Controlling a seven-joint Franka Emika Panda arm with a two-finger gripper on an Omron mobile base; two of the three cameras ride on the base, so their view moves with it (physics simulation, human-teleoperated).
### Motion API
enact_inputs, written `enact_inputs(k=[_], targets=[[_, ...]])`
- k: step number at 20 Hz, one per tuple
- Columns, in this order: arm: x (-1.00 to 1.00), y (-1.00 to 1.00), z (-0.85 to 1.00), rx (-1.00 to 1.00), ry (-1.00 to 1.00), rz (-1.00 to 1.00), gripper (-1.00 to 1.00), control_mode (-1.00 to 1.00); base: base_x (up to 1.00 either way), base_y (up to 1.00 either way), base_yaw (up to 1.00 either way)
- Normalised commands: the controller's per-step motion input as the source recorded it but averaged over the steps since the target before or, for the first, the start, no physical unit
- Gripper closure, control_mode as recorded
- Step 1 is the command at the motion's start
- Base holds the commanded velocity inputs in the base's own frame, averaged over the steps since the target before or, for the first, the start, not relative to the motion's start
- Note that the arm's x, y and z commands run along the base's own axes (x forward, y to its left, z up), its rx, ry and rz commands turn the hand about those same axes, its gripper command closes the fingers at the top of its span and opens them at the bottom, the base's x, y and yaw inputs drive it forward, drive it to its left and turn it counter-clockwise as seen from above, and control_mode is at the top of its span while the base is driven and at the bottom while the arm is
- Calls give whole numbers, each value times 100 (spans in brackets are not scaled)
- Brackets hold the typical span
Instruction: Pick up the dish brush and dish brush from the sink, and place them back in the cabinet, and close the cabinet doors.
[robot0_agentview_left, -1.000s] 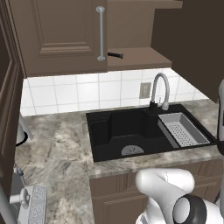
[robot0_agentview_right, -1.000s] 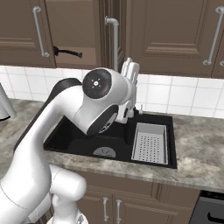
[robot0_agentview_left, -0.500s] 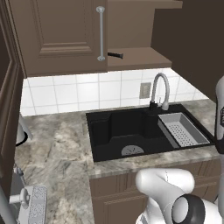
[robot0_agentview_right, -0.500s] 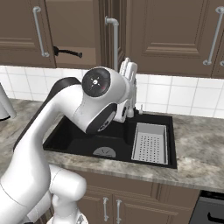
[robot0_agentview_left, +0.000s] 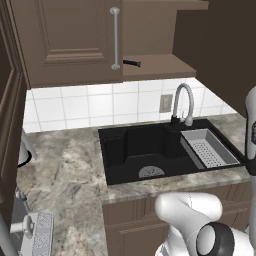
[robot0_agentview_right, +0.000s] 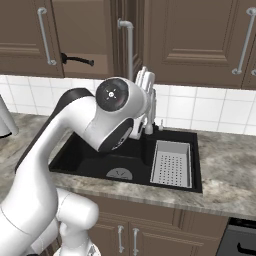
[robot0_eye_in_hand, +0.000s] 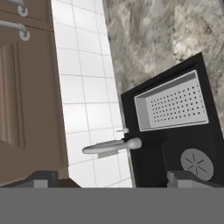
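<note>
The gripper (robot0_eye_in_hand: 111, 179) is held wide open and empty above the sink (robot0_agentview_left: 130, 150). A black-handled dish brush (robot0_agentview_left: 132, 63) lies back from the front edge of the open cabinet (robot0_agentview_left: 160, 65) shelf.

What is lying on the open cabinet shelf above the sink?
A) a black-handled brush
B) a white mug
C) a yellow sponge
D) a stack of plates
A: a slim black-handled brush lies on the cabinet shelf, its dark handle poking out past the closed left door.
</note>
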Motion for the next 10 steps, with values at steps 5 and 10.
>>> enact_inputs(k=[5, 10], targets=[[6, 2, 0, 5, 0, 4, -100, -100, 0, 0, 0], [0, 15, 0, 2, 0, 4, -100, -100, 0, 0, 0]])
